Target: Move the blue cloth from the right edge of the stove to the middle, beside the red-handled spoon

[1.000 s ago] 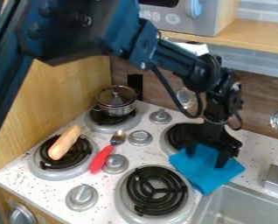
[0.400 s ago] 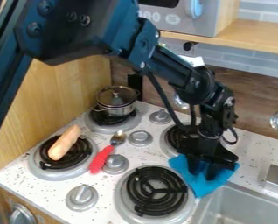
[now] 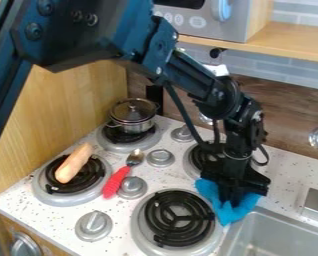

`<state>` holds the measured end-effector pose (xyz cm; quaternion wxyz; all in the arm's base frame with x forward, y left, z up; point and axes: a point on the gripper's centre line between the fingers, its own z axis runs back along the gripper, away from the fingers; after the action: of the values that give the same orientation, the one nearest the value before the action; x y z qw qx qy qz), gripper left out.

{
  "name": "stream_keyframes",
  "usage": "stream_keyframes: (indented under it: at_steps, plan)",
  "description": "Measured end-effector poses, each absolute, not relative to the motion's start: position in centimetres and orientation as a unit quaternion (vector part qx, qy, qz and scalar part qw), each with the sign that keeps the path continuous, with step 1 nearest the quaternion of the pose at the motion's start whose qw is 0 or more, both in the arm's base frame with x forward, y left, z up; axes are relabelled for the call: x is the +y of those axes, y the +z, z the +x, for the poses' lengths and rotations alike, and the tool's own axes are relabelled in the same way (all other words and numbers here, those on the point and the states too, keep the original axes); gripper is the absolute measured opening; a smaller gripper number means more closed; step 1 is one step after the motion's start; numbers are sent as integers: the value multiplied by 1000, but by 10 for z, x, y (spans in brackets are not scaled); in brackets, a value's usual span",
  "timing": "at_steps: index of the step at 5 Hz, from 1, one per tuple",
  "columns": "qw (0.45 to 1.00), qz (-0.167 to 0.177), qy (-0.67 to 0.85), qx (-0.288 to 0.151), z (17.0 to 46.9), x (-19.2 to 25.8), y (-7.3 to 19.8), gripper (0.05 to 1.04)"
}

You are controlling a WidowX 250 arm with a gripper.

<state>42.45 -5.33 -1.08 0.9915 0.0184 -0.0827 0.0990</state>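
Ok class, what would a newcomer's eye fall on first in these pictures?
The big dark arm slanting in from the upper left, its claw gripping a bright blue cloth beside the sink. Next, the red-handled spoon amid the stove knobs, and the sausage on the leftmost burner.

- The black robot arm point(image 3: 95, 30) comes in from the upper left, its broad, bolted housing point(image 3: 68, 37) high in the view
- Beyond that, the slimmer forearm point(image 3: 188, 75) slants down to the right
- The wrist point(image 3: 238, 112) bends downward at the forearm's end, right of the middle of the view
- A dark cable point(image 3: 180, 111) hangs in a curve beside the forearm and wrist
- The gripper point(image 3: 233, 200) points down, nearly upright, its two fingers close together, the tips low down
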Motion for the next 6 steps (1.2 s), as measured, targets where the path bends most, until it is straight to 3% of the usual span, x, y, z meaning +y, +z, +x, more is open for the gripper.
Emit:
stream_keyframes:
  at_steps: [4,6]
  plan:
    - [995,-10,93,-46,398,-65,-12,88]
    - [997,-15,77,-22,364,-81,-12,87]
